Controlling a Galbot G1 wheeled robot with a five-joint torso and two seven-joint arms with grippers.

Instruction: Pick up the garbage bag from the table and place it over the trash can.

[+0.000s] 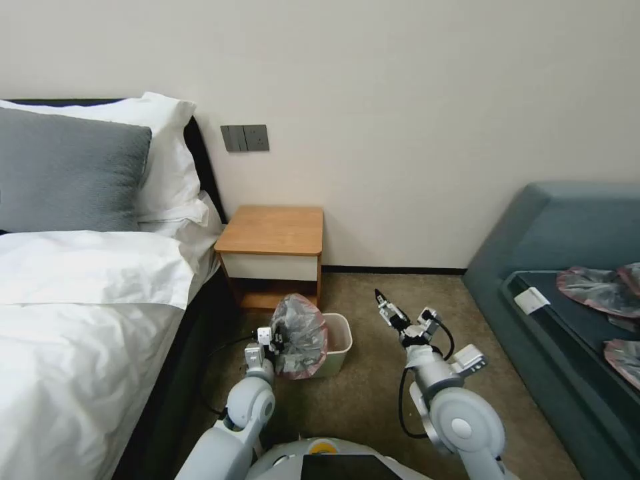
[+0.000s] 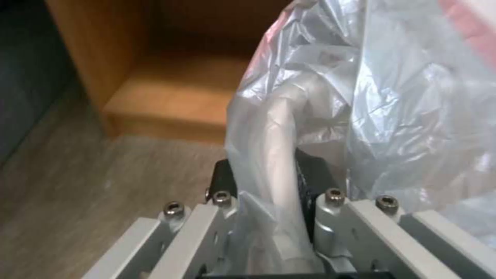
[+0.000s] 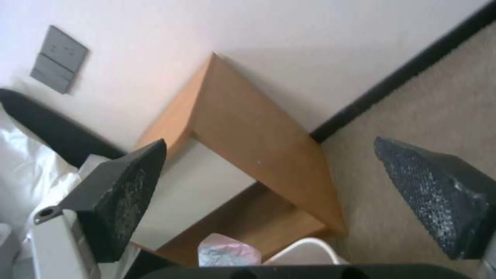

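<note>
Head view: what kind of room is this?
Most likely a hotel-style bedroom. A bed with white linen and pillows stands beside a small wooden nightstand; a grey-blue sofa is opposite, and a small trash can sits on the carpet.

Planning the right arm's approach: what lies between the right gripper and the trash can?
Bare carpet, by the head view. The open right gripper hovers apart from the trash can; the garbage bag sits on the can's far side, in the left gripper.
</note>
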